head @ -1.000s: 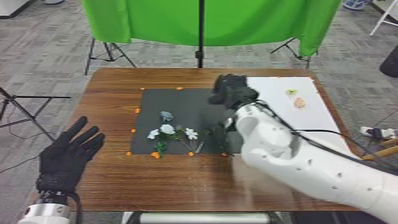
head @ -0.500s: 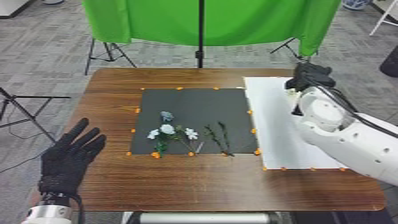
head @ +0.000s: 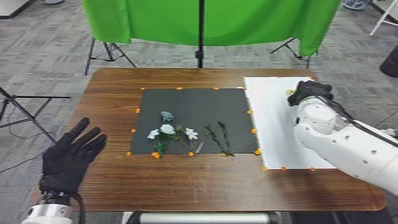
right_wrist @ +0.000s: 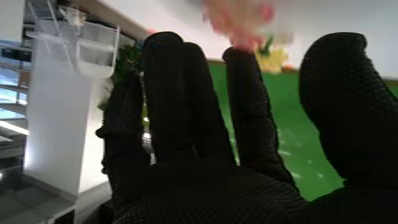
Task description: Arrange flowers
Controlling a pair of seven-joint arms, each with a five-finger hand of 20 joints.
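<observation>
Right hand (head: 310, 92) over white sheet (head: 277, 125), pink flower (right_wrist: 238, 16) in wrist view

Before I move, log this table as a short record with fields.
dark mat: middle of table
pale blooms: on the mat's near left part
dark stems: right of those blooms
white sheet: right of mat
right hand: at sheet's far right, fingers straight
pink flower: by right hand's fingers
left hand: table's left edge, open
</observation>
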